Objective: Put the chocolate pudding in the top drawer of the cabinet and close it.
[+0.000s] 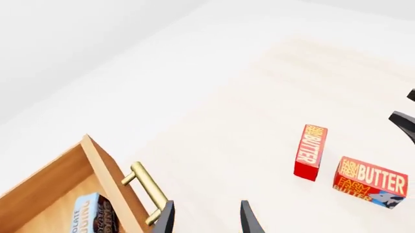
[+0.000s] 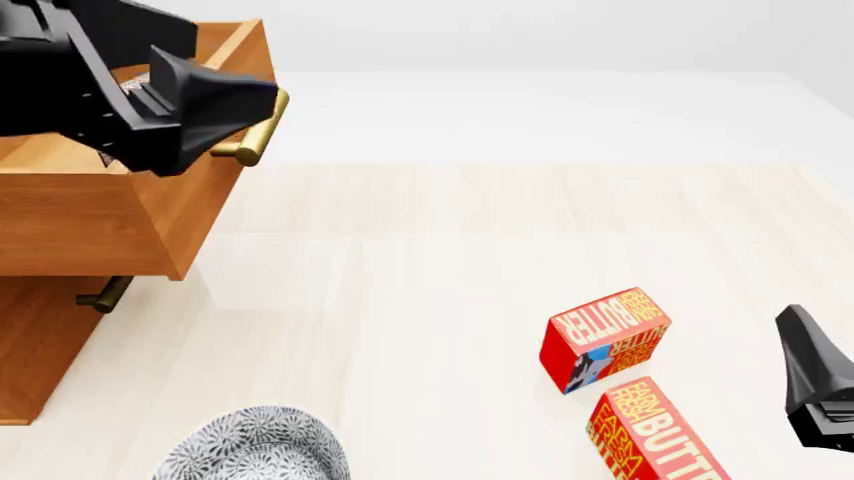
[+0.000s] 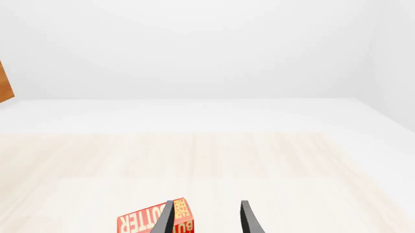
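Chocolate pudding, the small thin box with a light blue band over dark brown (image 1: 93, 213), already lies inside the plain wood interior of the uppermost orange-brown wooden drawer (image 1: 61, 182), seen in the left wrist view just behind the drawer's front panel; so the placing looks done and only the closing is left, since the drawer stands pulled well out. Nearest the camera in the front view sits a grey-patterned white plate (image 2: 254, 445) at the table's edge, and beside it on the right two red-and-yellow butter boxes (image 2: 603, 340) (image 2: 654, 432), untouched and no part of the job; the right gripper (image 3: 206, 217) hovers near them with its fingers apart and nothing between them. Farther off, the left gripper (image 1: 206, 218) hangs just outside the drawer front, close by the brass bar handle (image 1: 147, 191), its fingers spread and empty; in the front view the arm's black body covers much of the drawer. Beyond stands the tall orange-brown wooden cabinet (image 2: 47, 330), a lower handle showing under the open drawer; judging from this, a push on the drawer front would finish the task.
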`<action>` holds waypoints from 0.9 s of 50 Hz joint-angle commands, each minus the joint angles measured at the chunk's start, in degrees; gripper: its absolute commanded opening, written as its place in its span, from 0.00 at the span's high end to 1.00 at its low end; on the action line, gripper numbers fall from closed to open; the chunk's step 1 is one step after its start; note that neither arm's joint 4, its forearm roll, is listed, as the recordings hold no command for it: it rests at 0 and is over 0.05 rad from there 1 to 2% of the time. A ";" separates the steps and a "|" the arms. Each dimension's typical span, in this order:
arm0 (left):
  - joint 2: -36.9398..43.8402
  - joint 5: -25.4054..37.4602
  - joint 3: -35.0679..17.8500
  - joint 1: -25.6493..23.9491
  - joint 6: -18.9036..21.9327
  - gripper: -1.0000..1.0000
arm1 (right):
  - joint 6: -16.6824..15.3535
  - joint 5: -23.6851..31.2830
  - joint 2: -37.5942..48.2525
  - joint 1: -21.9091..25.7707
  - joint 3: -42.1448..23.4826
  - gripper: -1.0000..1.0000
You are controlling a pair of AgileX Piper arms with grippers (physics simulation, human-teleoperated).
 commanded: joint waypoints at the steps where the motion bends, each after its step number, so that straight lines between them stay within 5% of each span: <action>1: 1.94 -1.70 1.61 -3.30 -1.04 0.00 | 0.01 -0.01 0.02 -0.01 0.00 0.00; 20: 8.14 -6.12 5.00 -10.41 -5.18 0.00 | 0.00 0.00 0.00 0.00 0.00 0.00; 45: 8.66 -7.73 7.68 -9.42 -7.73 0.00 | -0.01 -0.01 0.03 0.00 0.00 0.00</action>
